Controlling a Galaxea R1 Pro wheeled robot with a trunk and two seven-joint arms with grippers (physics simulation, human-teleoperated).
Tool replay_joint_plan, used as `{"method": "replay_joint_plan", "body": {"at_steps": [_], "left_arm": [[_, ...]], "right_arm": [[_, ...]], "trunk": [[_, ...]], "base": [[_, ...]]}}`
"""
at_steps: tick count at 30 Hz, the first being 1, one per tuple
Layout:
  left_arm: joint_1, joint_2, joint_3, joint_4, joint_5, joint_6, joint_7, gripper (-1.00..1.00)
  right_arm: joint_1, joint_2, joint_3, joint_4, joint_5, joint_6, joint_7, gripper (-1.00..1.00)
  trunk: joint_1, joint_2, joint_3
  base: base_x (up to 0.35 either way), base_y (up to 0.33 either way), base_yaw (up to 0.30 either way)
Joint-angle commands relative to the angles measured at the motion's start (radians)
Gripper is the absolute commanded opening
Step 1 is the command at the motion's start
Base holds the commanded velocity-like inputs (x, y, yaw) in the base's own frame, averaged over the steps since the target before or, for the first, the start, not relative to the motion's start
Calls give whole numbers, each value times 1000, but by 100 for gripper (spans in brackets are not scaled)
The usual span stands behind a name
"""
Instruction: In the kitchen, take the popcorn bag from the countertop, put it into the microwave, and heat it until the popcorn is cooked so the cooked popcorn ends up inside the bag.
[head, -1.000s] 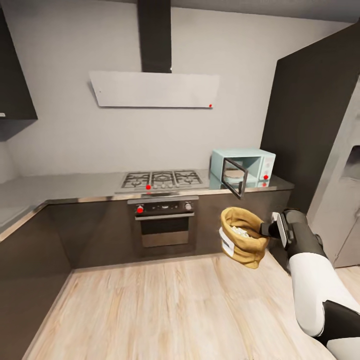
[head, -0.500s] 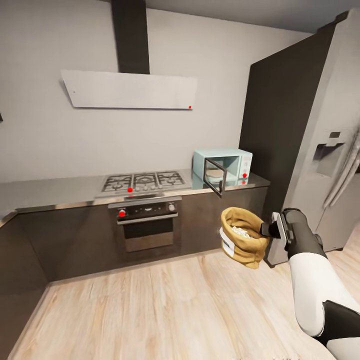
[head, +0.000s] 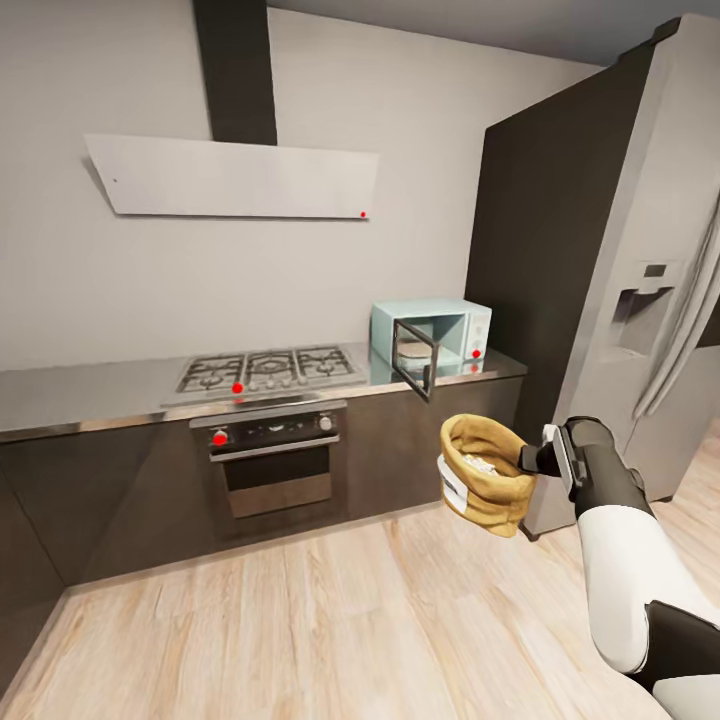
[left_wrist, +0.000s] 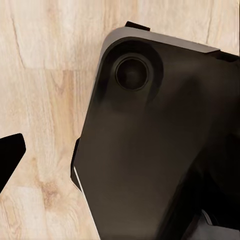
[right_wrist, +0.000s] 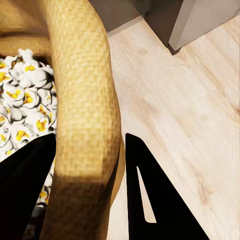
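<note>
The tan popcorn bag (head: 487, 478) hangs in the air over the wooden floor, a little in front of the cabinets. My right gripper (head: 532, 460) is shut on its thick rolled rim (right_wrist: 85, 100), one black finger (right_wrist: 145, 190) outside and the other inside. Whitish popcorn (right_wrist: 20, 100) fills the sack's mouth. The mint-blue microwave (head: 450, 330) stands at the right end of the grey countertop (head: 90, 390), beyond and above the bag, its dark glass door (head: 412, 358) swung open. In the left wrist view a black fingertip (left_wrist: 9, 159) shows at the edge, beside a dark part of my own body.
A gas hob (head: 268, 368) sits over a dark built-in oven (head: 272, 460), with a range hood (head: 235, 178) above. A tall dark cabinet (head: 535, 250) and a steel fridge (head: 650, 300) stand right of the microwave. Wooden floor (head: 300, 620) spreads in front.
The whole view has swung right: hob, oven and microwave slid left in the picture and the fridge came into sight. The bag stays gripped at the same spot before me.
</note>
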Motion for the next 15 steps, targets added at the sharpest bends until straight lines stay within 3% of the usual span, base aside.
{"method": "replay_joint_plan", "body": {"at_steps": [1,15], "left_arm": [[0,0,-1,0,6,-3,3,100],[0,0,-2,1,7,-3,3,100]], "right_arm": [[-1,0,-2,-1,9,3,11,-100],[-1,-1,0,-2,13,3,11,-100]], "trunk": [[1,-1,-1],[1,-1,-1]], "base": [[289,-134,0],[289,-137,0]]}}
